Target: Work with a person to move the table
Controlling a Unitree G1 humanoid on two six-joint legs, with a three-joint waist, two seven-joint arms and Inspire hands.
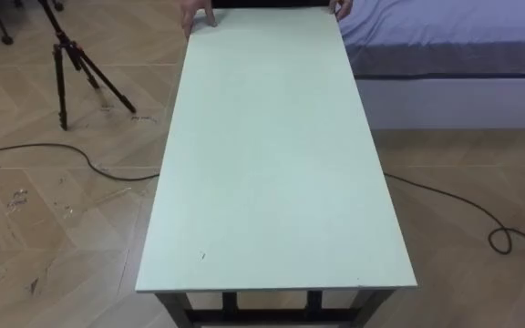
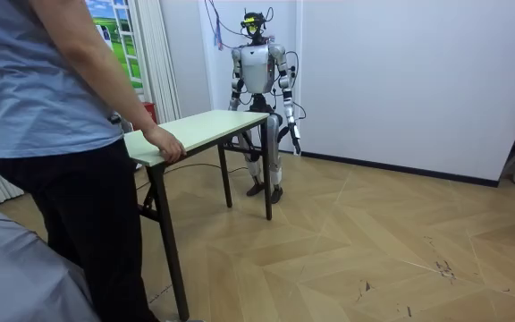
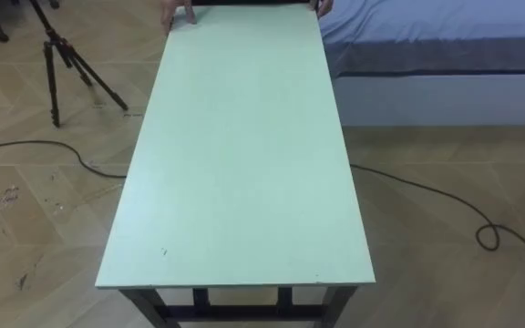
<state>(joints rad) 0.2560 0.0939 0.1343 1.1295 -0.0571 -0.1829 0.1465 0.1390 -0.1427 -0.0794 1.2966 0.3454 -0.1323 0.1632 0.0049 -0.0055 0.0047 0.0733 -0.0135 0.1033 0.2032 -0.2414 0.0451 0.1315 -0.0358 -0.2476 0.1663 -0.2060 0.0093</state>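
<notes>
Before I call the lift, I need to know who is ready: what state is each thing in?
table: level, legs on the floor.
person's hands: gripping the far short edge, one at each corner.
robot's left hand: hanging beside its hip, off the table.
tripod: standing, legs spread.
cable: slack on the floor.

We see a long, narrow desk [image 1: 272, 155] with a plain pale green top and dark legs [image 1: 235, 305], standing level on the wooden floor [image 1: 44, 246] close beside the bed [image 1: 445, 36]. One short end lies nearest us. At the far short end a person's hands [image 1: 199, 14] hold its two corners.
</notes>
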